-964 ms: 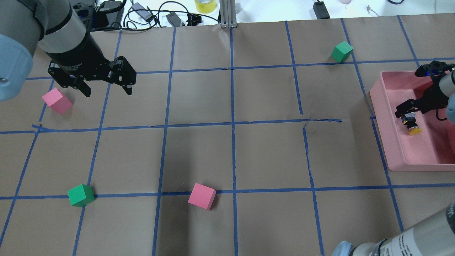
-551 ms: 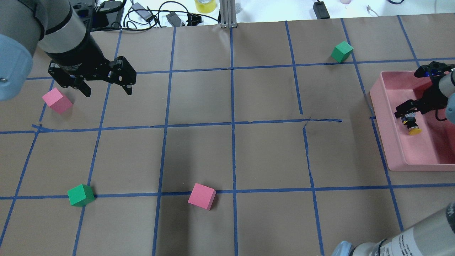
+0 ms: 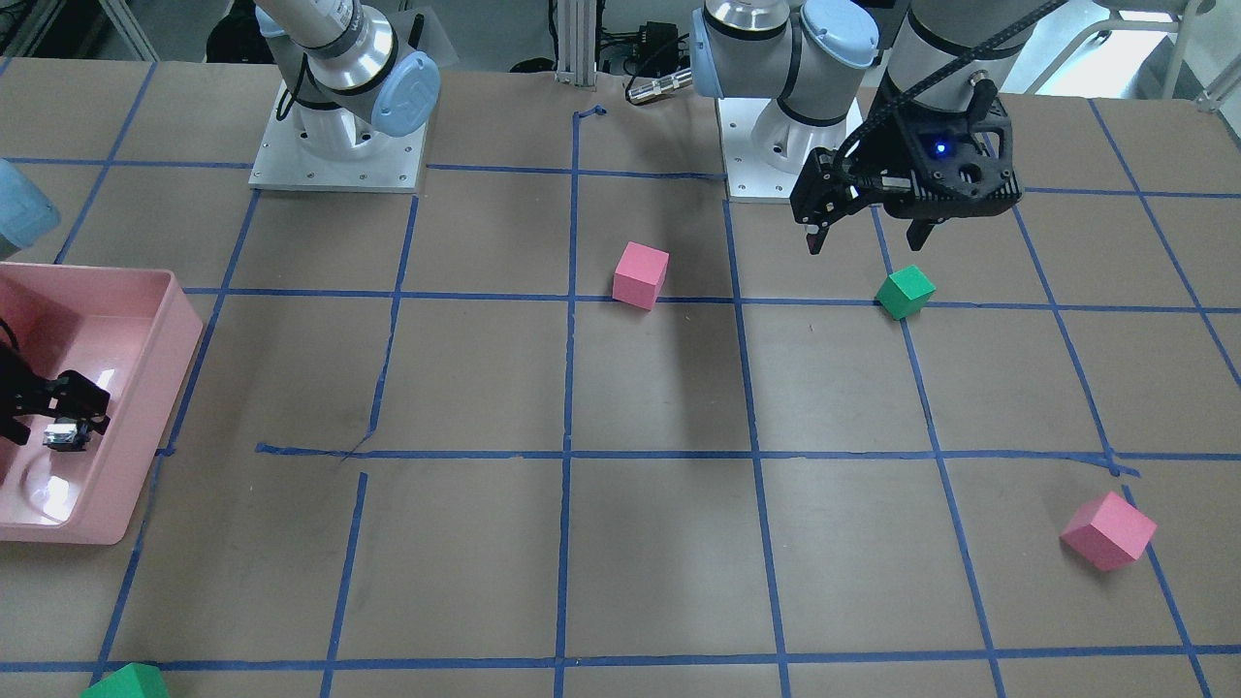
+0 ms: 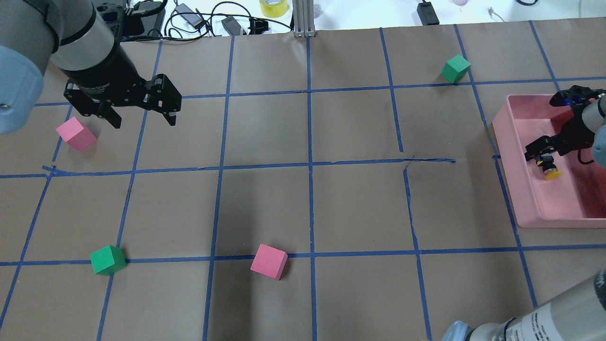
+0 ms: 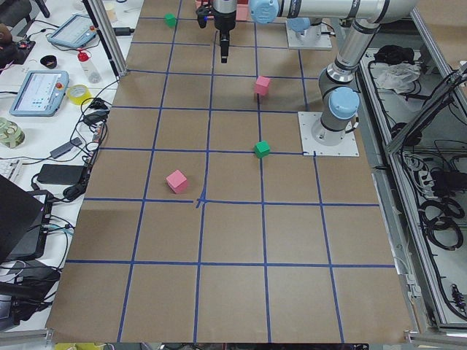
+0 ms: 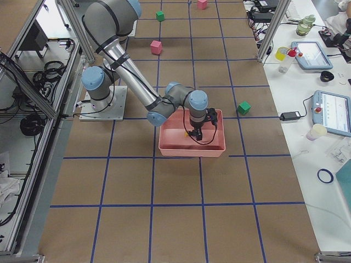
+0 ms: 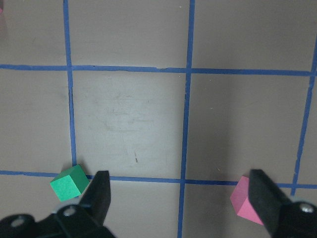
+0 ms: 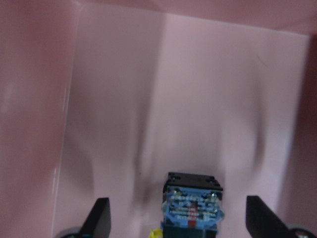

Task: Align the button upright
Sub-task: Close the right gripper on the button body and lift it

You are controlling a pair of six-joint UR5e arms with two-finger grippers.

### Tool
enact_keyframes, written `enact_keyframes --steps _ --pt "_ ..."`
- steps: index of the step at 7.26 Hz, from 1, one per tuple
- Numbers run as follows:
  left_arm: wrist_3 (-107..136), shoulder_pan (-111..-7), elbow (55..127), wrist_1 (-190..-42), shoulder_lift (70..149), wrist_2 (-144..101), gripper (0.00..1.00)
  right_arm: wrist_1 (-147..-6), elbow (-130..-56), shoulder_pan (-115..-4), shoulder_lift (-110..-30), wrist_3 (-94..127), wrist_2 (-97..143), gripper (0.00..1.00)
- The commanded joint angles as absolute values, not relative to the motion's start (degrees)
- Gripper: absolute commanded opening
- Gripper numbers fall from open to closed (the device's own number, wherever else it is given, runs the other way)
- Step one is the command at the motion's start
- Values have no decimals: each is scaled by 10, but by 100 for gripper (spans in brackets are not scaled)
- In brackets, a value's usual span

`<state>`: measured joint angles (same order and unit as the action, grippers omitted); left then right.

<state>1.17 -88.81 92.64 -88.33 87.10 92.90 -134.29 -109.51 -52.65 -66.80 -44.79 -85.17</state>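
Both right gripper (image 4: 539,154) fingers (image 8: 100,218) straddled the button (image 4: 549,169), spread wide; closing off-centre could roll it toward five o'clock.

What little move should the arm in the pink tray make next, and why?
Probably shut the jaws of the right gripper: they stand wide open either side of the button, which seems tipped over in the pink tray, ungripped.

left arm (image 3: 747,44): silver tubes, pale-blue joint caps | right arm (image 3: 330,39): same, white screwed base plate (image 3: 291,173) | left gripper (image 3: 865,242): black, blue light | right gripper (image 8: 181,220): black
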Motion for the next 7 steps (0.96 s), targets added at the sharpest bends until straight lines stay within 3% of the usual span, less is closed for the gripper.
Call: enact_keyframes --steps 1,2,4,7 --pt "12 -889 926 -883 871 929 100 -1342 -1097 -526 -668 -448 -853 76" --pt "11 -888 926 -883 871 929 100 -1342 -1099 -526 -667 -448 -857 63" --pt "11 -889 926 -883 871 930 100 -1341 -1100 -526 -668 -448 -875 27" --pt "11 -889 926 -883 871 930 100 -1339 -1094 -526 -672 -446 -875 0"
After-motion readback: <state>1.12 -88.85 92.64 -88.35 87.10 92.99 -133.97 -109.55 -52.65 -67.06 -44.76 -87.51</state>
